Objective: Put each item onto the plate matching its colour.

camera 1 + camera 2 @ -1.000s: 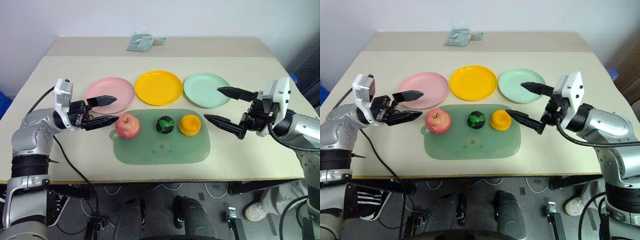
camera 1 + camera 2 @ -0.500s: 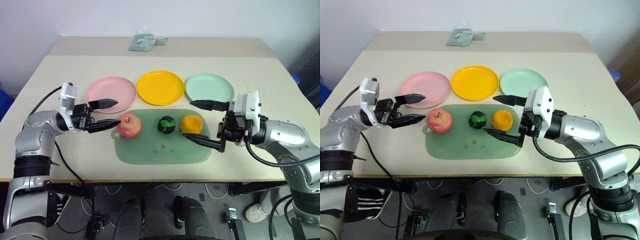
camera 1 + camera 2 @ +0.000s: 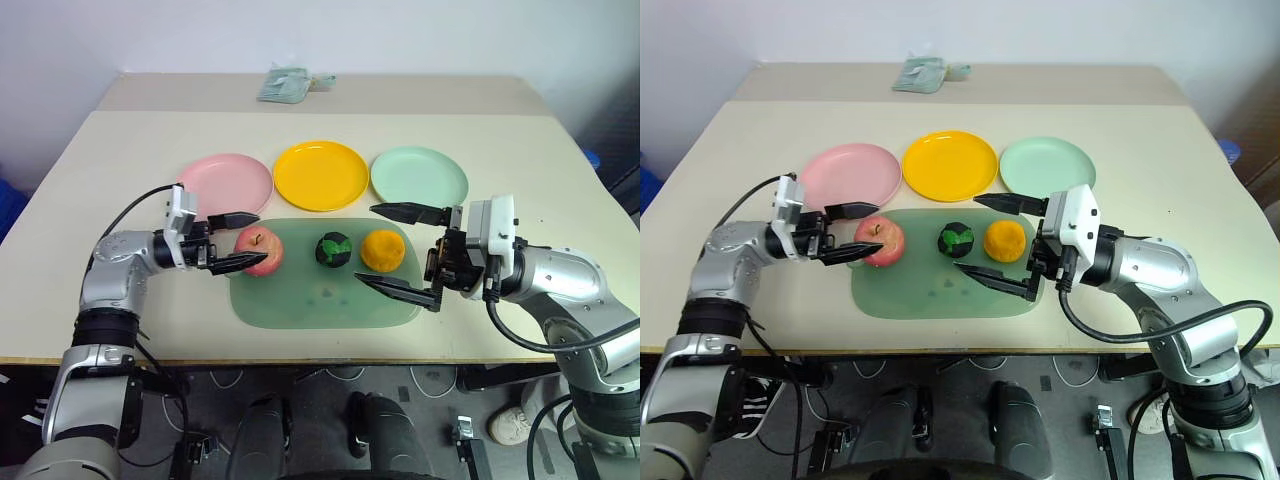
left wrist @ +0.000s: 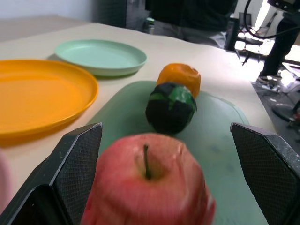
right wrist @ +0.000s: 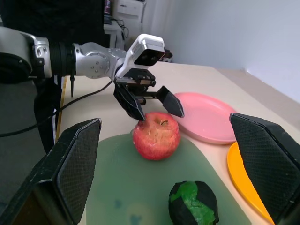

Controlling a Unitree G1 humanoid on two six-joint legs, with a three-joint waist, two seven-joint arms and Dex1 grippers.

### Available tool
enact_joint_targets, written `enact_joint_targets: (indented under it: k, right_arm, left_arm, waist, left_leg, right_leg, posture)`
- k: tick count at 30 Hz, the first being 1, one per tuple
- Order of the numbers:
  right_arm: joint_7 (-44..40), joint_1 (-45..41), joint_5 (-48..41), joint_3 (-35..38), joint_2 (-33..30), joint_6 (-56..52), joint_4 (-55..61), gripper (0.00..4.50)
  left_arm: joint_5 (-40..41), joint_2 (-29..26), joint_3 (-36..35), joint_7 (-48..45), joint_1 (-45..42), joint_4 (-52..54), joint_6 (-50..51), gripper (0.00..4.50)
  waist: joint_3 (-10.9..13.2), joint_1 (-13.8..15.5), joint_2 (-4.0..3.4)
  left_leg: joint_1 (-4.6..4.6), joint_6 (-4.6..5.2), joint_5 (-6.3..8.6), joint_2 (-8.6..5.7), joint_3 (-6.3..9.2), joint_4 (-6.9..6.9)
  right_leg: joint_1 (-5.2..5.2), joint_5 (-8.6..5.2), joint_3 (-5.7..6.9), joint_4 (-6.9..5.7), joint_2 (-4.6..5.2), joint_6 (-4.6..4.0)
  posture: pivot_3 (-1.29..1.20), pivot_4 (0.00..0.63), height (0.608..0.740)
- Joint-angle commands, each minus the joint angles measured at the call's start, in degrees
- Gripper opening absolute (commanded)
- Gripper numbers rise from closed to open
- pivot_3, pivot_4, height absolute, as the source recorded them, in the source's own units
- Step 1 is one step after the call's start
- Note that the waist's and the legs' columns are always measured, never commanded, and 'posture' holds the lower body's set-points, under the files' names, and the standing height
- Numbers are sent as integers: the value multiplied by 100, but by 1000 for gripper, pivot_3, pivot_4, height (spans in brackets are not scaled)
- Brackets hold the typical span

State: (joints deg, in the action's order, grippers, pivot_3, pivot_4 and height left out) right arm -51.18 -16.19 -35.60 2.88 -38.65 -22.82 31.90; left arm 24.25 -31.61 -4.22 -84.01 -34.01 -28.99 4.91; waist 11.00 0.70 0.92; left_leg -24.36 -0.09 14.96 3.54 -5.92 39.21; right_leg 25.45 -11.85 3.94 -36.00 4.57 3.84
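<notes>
Flanking apple (image 3: 256,250), ball (image 3: 332,249) beside it

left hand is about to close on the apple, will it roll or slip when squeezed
The apple looks round and smooth-skinned, so it may roll on the flat green mat if one finger touches first. The left hand has a finger on each side of it, which should limit that. It sits upright, stem up, and looks rigid, so it probably won't squash.

apple (image 4: 147,183): blurred, base cut off (left wrist view) | orange fruit (image 4: 179,78): half hidden behind green-and-black ball (image 4: 170,108)
</notes>
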Motion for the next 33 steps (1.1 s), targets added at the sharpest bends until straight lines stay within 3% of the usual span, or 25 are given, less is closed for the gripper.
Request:
enact_joint_targets:
  k: [1, 9, 10, 13, 18, 24, 33]
  right_arm:
    - [55, 37, 2, 81, 27, 131, 210, 4483]
    - [70, 27, 41, 118, 8, 138, 127, 4483]
    - [74, 19, 46, 118, 7, 135, 117, 4500]
    - [69, -6, 65, 119, -5, 133, 83, 4500]
    - [94, -119, 127, 111, 25, 159, -8, 4500]
    - [1037, -907, 763, 82, 653, 449, -725, 4500]
    - [1213, -1160, 1182, -317, 1011, 516, -975, 4500]
  left_arm:
    - [-166, -12, 111, 75, 7, 124, -168, 4500]
    - [-415, -4, 348, 162, 23, 49, -264, 4500]
    - [-419, -11, 373, 131, 49, 61, -256, 3950]
    - [-438, 23, 351, 193, 75, 31, -390, 3008]
    - [-279, 150, 85, 582, -111, -150, -405, 3008]
    - [-367, 469, -674, 2649, -1156, -1187, -851, 3008]
    - [-984, 461, -933, 4710, -1951, -2773, -1598, 3008]
  waist:
    - [0, -9, 0]
    - [0, 2, 0]
    - [0, 2, 0]
    - [0, 1, 0]
    - [0, 2, 0]
    - [1, -2, 3]
    - [0, -14, 3]
  left_leg:
    - [0, 0, 0, 0, 0, 0]
    - [0, 0, 0, 1, 0, 0]
    - [0, 0, 0, 1, 1, 0]
    - [1, 0, 0, 1, 0, 0]
    - [1, 0, 0, 1, 1, 0]
    - [-1, 0, -1, 0, 3, 5]
    - [-1, 6, 3, -3, -4, -4]
  right_leg:
    - [1, 0, 0, 0, 0, 0]
    - [1, -3, 0, 0, 0, -5]
    - [1, -3, 0, 0, 0, -5]
    - [0, -5, 0, 0, 1, -8]
    - [-1, -4, 0, 0, 1, -7]
    - [0, 6, 2, -3, -2, 7]
    - [1, 7, 3, -2, -1, 14]
  posture:
    - [0, 150, 740]
    - [0, 150, 740]
    - [0, 150, 740]
    - [0, 150, 740]
    - [0, 150, 740]
    - [0, 150, 740]
    - [0, 150, 740]
